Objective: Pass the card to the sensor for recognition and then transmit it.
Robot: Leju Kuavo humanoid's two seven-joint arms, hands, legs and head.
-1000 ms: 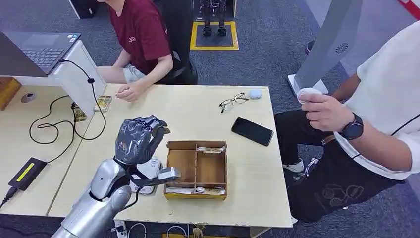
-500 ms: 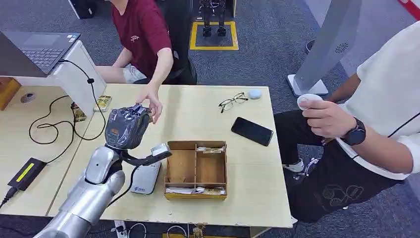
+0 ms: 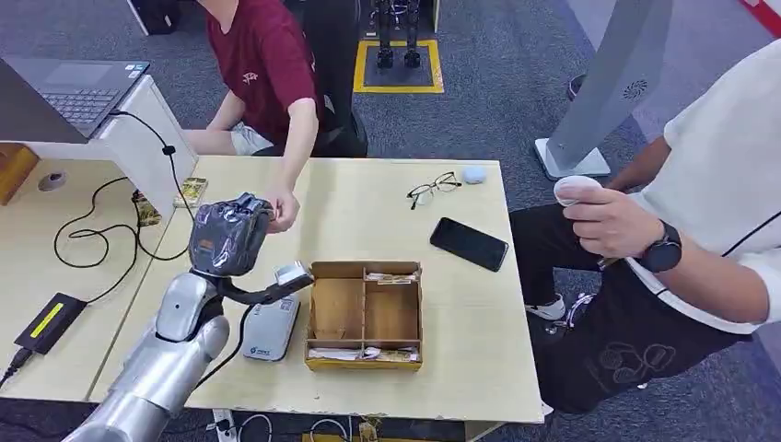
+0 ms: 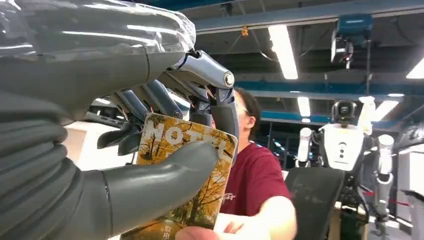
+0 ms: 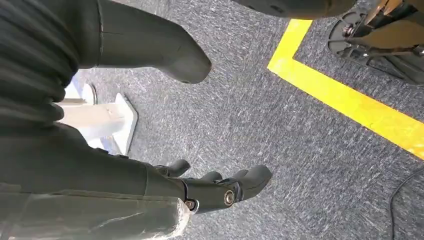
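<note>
Two hands meet above the surface (image 3: 460,313) near its far left edge: the robot's left hand (image 3: 228,238) holds the card (image 4: 187,185), pinched between thumb and fingers (image 4: 220,112), and a person's hand (image 3: 282,208) reaches to it. On the surface the grey sensor (image 3: 270,327) lies just beside the wooden tray (image 3: 366,315). The right hand (image 5: 215,192) hangs over the floor, fingers apart and holding nothing.

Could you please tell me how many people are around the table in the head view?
2: a person in a maroon shirt at the far side, and a person in a white shirt at the right; others may be out of view.
</note>
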